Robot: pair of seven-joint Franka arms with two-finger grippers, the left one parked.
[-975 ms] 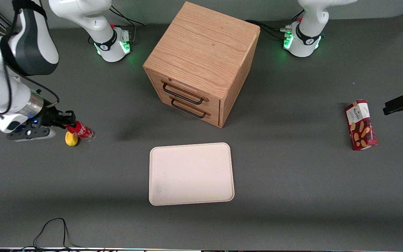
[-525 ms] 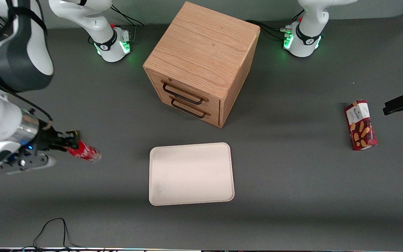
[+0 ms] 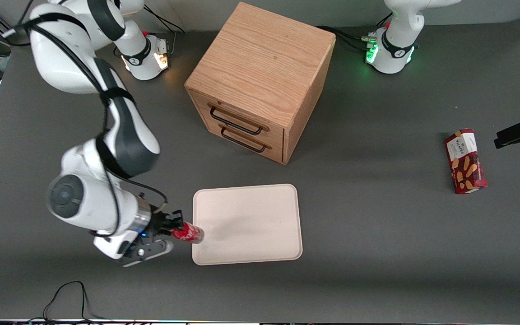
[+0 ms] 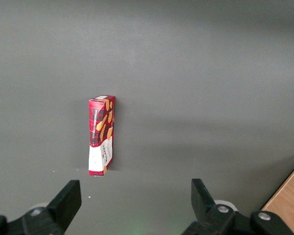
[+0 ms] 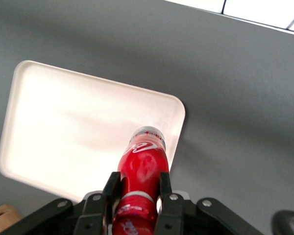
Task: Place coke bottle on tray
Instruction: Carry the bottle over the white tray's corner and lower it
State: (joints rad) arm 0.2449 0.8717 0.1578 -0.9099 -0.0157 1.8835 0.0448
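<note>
My claw (image 3: 175, 228) clamped on coke bottle (image 3: 188, 233), held tilted, base just over tray (image 3: 260, 212) rim. Risk I see: releasing here, bottle catches rim, rolls onto surface (image 3: 377, 253).

A robotics lab: 2 bench-mounted arms on a grey table (image 3: 377, 234).

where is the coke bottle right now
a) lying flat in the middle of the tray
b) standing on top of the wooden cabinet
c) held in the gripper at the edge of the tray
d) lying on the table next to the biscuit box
c: the gripper is shut on the coke bottle, whose base end reaches the rim of the tray; the right wrist view shows the fingers clamped on its sides.
</note>
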